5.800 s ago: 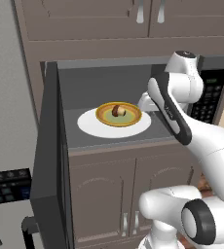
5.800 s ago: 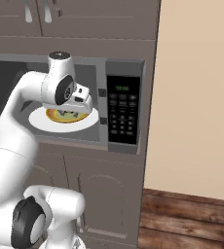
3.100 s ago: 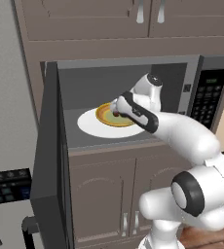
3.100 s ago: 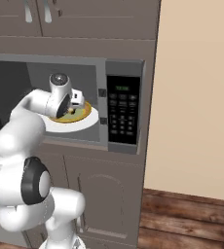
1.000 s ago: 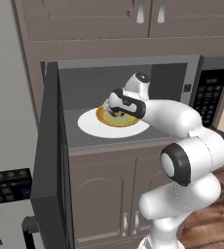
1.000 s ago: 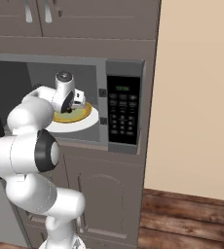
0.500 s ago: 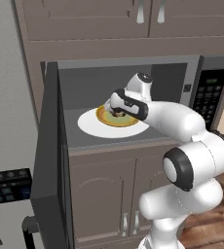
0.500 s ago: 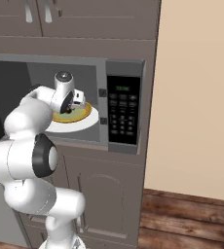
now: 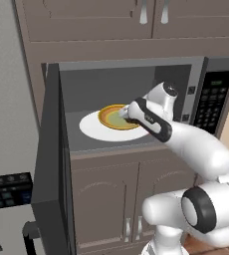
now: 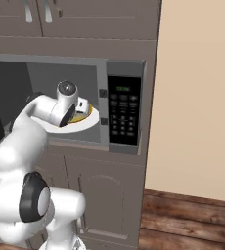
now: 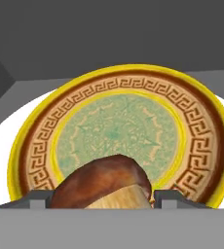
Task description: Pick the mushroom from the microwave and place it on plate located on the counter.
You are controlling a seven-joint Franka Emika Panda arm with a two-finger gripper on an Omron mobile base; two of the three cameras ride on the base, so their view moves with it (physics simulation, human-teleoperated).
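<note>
The microwave (image 9: 213, 99) stands open, and my arm reaches into its cavity. In the hand view the mushroom (image 11: 104, 182), brown cap over pale stem, is held above the near part of a yellow-rimmed dish (image 11: 201, 121) with a green centre. My gripper (image 11: 103, 199) is shut on it, one fingertip (image 11: 38, 197) against each side of the cap. From the base views the gripper (image 9: 124, 113) sits low over that dish (image 9: 109, 117), with the hand covering the mushroom. The plate and the counter are out of view.
The dish rests on a white turntable disc (image 9: 94, 130). The dark microwave door (image 9: 52, 164) swings out to the left. The keypad panel (image 10: 124, 110) is to the right of the cavity. Grey cabinet doors (image 9: 106, 199) lie below and a stove panel (image 9: 7, 191) at lower left.
The hand has moved to the right over the dish, drawing back towards the cavity's opening. The fingers have drawn in a little onto the mushroom's sides.
</note>
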